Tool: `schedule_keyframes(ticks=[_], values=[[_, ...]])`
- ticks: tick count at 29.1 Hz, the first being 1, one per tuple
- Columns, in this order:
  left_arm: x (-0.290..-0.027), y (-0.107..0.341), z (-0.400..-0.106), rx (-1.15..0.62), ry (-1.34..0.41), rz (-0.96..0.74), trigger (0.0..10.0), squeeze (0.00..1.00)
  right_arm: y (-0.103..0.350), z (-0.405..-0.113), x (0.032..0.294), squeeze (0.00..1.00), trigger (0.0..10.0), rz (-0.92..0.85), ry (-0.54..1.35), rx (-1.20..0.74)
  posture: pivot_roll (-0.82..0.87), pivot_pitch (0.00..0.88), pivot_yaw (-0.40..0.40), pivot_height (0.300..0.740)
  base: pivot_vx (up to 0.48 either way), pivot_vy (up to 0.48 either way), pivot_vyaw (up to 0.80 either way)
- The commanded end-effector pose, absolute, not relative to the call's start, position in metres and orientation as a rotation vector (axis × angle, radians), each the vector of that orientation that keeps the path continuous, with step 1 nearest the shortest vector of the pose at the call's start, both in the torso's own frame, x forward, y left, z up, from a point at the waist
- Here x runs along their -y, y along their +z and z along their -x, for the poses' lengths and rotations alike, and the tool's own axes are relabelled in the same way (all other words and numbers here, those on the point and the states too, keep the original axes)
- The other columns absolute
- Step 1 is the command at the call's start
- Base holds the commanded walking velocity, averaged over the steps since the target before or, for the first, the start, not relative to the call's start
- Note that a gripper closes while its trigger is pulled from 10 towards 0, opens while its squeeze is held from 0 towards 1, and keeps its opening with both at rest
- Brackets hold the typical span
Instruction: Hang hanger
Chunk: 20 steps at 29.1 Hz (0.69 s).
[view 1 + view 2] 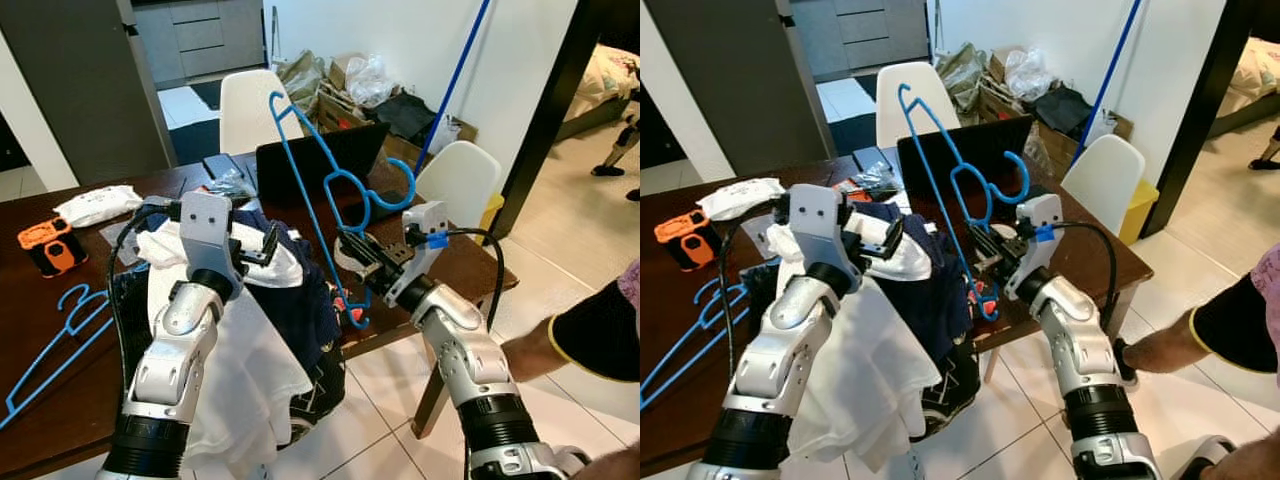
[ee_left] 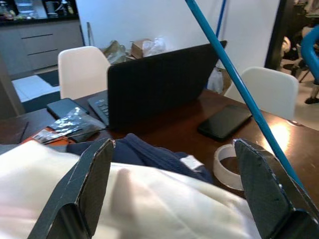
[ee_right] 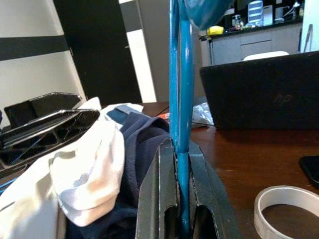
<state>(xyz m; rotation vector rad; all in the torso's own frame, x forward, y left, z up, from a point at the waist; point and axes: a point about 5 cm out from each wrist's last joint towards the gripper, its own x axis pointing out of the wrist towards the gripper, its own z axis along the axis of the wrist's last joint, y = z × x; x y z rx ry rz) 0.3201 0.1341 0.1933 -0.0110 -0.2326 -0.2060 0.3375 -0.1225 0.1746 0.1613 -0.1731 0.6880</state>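
My right gripper [image 1: 358, 256] is shut on a blue plastic hanger [image 1: 303, 190] and holds it upright above the table's front right part, hook end curled to the right. In the right wrist view the hanger's bar [image 3: 180, 99] runs up from between the closed fingers. My left gripper [image 1: 256, 244] is open, its fingers [image 2: 84, 194] spread over a white cloth [image 1: 235, 370] that lies on a navy garment [image 1: 305, 290] at the table's front edge. The white cloth hangs down beside my left forearm.
A second blue hanger [image 1: 60, 340] lies on the brown table [image 1: 40, 400] at the left. An open black laptop [image 1: 310, 160], a phone [image 2: 224, 122] and a tape roll [image 2: 227, 159] sit behind the clothes. Two white chairs [image 1: 250, 105] stand beyond. A person's arm [image 1: 590, 335] is at the right.
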Motion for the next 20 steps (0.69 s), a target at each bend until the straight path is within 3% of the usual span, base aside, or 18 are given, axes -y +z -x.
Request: schedule_keyframes(ticks=[1,3,15,20], values=[[-0.1343,0.1961,-0.3196,0.246,-0.215,0.015,10.0,0.00,0.1845,-0.3377,0.1189,0.00,10.0,-0.157,0.700,0.207,0.03,0.000,0.033,0.740,0.000,0.000,0.00],[-0.1344,0.1962,-0.3199,0.246,-0.217,0.015,10.0,0.00,0.1851,-0.3375,0.1191,0.00,10.0,-0.153,0.700,0.211,0.03,0.000,0.033,0.740,0.000,0.000,0.00],[-0.1307,0.1978,-0.3174,0.250,-0.246,0.024,10.0,0.00,0.1923,-0.3355,0.1167,0.00,10.0,-0.221,0.741,0.248,0.05,0.000,0.025,0.740,0.000,0.000,0.79],[-0.1309,0.1988,-0.3168,0.247,-0.263,0.022,10.0,0.00,0.1934,-0.3355,0.1113,0.00,10.0,-0.254,0.753,0.244,0.06,0.000,0.025,0.740,0.000,-0.472,0.00]])
